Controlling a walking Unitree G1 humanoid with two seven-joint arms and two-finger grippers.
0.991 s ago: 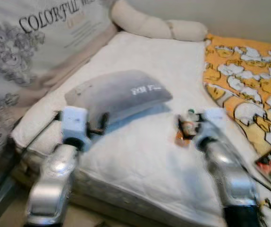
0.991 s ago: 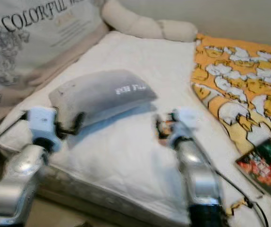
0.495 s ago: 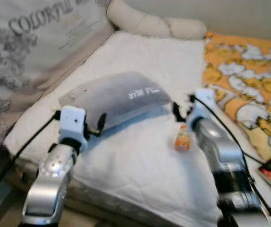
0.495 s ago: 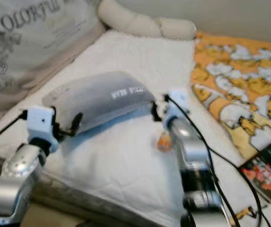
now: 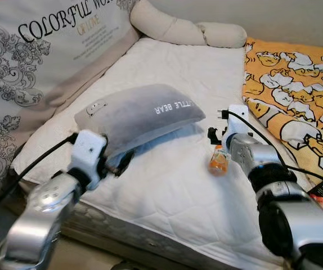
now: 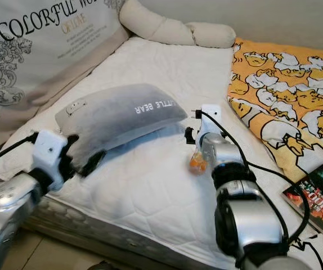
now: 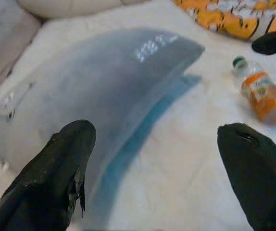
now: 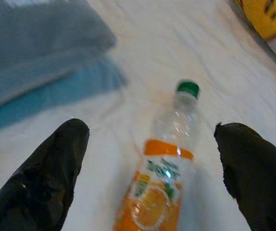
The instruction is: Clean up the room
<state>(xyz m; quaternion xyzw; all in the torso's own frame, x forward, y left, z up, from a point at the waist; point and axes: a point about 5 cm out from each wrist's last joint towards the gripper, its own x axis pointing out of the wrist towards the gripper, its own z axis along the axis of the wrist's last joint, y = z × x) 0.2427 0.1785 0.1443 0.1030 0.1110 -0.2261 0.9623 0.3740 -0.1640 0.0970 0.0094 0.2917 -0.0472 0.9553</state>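
So the big change over the last second: the right gripper (image 8: 152,168) has pulled in toward the bottle (image 5: 218,161) and now lines up right over it. A second ago that arm was further out and everything was smeared; now the head views are sharp, which I read as the robot having settled in front of the mattress (image 5: 167,185), though its arms are still moving.

The bottle lies on its side on the white mattress, green cap pointing away from the wrist camera, orange label and juice at the near end. It sits just beside the grey pillow (image 5: 142,112), not touching it. In the right wrist view the two black fingers (image 8: 51,168) are spread wide with the bottle between them, neither one touching it yet. So released, nothing held.

The left gripper (image 7: 152,173) is also spread wide, at the near edge of the pillow, which is propped up a bit, with blue showing underneath. It looks like it's about to grab the pillow, but I can't tell if a finger is touching it.

My guess is the bottle pick comes next. Nothing is tidied yet; a magazine (image 6: 318,194) also lies on the orange blanket (image 6: 285,95).
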